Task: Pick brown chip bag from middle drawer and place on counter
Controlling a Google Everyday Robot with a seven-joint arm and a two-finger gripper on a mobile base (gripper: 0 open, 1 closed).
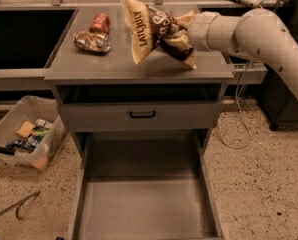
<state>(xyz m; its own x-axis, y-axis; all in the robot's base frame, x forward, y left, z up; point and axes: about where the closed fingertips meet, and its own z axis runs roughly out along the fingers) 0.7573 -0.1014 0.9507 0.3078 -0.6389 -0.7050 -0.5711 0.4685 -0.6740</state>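
Note:
My gripper (178,38) is shut on the brown chip bag (145,28) and holds it tilted over the right half of the counter (114,68). The bag shows its cream edge printed "LATE JULY" and a dark brown centre. Its lower corner hangs just above or on the countertop; I cannot tell which. The white arm (259,31) reaches in from the right. The middle drawer (144,206) stands pulled out below, and its grey floor holds nothing.
A red can (100,22) and a crushed can (91,41) lie at the counter's back left. A closed drawer front with a black handle (142,115) sits under the counter. A plastic bin (24,134) with odds and ends stands on the floor at left.

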